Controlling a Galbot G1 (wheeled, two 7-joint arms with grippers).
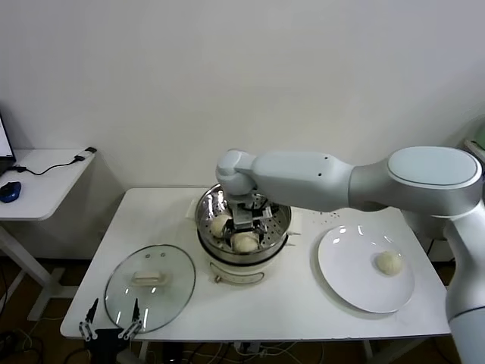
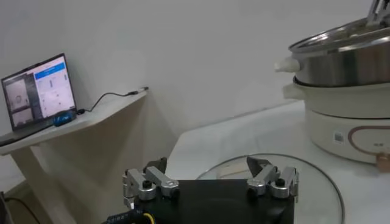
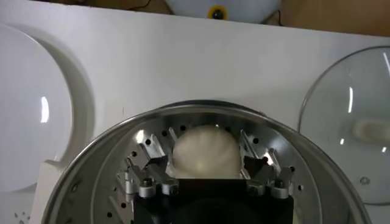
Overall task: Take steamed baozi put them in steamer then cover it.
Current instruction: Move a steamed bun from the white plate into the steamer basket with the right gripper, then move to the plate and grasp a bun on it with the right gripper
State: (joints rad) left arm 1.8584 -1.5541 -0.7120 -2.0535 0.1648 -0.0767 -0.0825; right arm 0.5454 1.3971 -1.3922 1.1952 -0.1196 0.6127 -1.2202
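Inside the steamer (image 3: 91, 176), a baozi (image 3: 204, 152) sits between the right gripper's (image 3: 204, 159) spread fingers.

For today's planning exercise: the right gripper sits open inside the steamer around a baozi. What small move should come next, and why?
Probably lift the right gripper straight up out of the steamer. Its fingers stand open either side of a baozi resting on the perforated tray, so that bun looks delivered. One baozi remains on the plate, and the cover lies on the table.
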